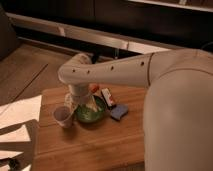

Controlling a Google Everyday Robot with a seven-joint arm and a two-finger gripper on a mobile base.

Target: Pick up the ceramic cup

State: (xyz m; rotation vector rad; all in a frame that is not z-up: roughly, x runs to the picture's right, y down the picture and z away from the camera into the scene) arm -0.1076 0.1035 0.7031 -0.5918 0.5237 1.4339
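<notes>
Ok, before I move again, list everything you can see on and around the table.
ceramic cup: one, pale whitish-pink, left part of the table, just left of the bowl.
green bowl: one, green, middle of the table, something pale inside.
blue pad: one, blue, flat on the table right of the bowl.
packet: one, dark with red and white, behind the bowl.
orange item: one, orange-red, behind the bowl, partly hidden by the arm.
table: one, light wood.
patches of sunlight: a few, white, on the floor left of the table.
arm: one, white, reaching in from the right.
gripper: one, pale, hanging over the bowl, right of the cup.
</notes>
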